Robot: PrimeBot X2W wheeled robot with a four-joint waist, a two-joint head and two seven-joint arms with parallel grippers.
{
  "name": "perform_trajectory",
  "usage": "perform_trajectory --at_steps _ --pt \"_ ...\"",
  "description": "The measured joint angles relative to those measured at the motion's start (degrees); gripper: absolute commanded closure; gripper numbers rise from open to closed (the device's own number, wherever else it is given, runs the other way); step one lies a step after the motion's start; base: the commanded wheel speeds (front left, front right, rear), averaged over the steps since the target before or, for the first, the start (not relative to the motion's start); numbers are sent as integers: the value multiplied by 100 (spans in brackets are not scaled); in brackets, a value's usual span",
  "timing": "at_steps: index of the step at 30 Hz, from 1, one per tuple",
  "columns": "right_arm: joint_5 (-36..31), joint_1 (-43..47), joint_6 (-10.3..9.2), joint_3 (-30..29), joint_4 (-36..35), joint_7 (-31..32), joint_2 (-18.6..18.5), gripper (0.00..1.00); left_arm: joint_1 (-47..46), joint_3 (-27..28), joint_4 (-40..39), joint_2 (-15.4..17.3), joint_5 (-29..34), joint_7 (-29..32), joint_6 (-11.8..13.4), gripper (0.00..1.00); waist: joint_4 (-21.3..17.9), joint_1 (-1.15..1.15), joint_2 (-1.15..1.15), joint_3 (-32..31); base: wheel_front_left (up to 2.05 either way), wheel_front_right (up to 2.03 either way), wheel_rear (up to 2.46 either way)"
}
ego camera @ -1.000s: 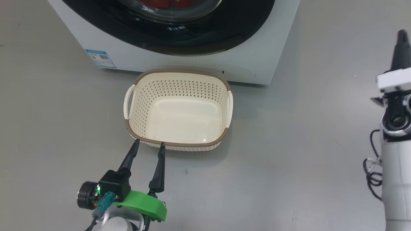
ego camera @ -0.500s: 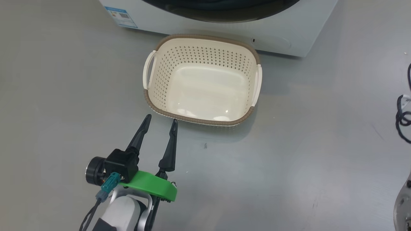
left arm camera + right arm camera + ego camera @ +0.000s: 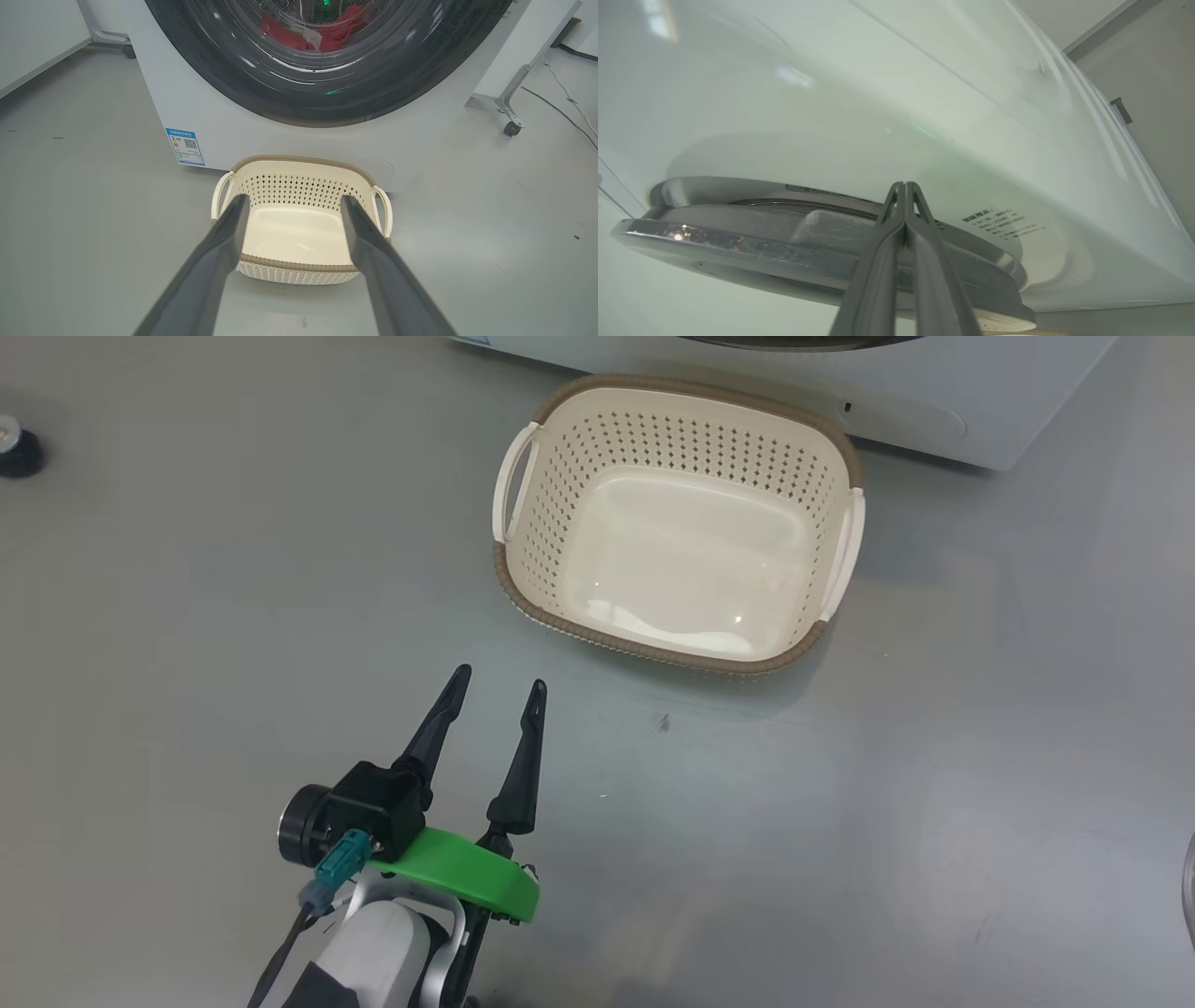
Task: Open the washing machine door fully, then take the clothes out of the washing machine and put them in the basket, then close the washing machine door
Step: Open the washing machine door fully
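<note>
The cream basket (image 3: 842, 551) stands empty on the grey floor just in front of the white washing machine (image 3: 943, 401). My left gripper (image 3: 499, 679) hovers open near the basket's near left corner, holding nothing. In the left wrist view its fingers (image 3: 233, 224) frame the basket (image 3: 299, 189), with the glossy black washing machine door (image 3: 327, 93) above and red clothes (image 3: 285, 37) behind its glass. In the right wrist view my right gripper (image 3: 903, 186) is shut, its tips at the door's chrome rim (image 3: 738, 242) beside the machine's white front (image 3: 878, 93); whether they touch I cannot tell.
A small black object (image 3: 17, 446) lies on the floor at the far left. A wheeled frame leg (image 3: 511, 126) and a cable (image 3: 565, 102) are to the right of the machine. A blue label (image 3: 185, 147) marks its lower left corner.
The head camera has swung down and left, so the machine and the right arm slid mostly out of its picture. The left gripper stays open, now a little farther from the basket's rim.
</note>
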Motion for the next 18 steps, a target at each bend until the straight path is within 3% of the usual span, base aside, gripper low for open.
perform_trajectory --at_steps 18 --pt "599 -497 -57 -9 566 913 -59 100 -34 -129 90 -24 -58 0 48 0 396 0 0 102 0 0 0"
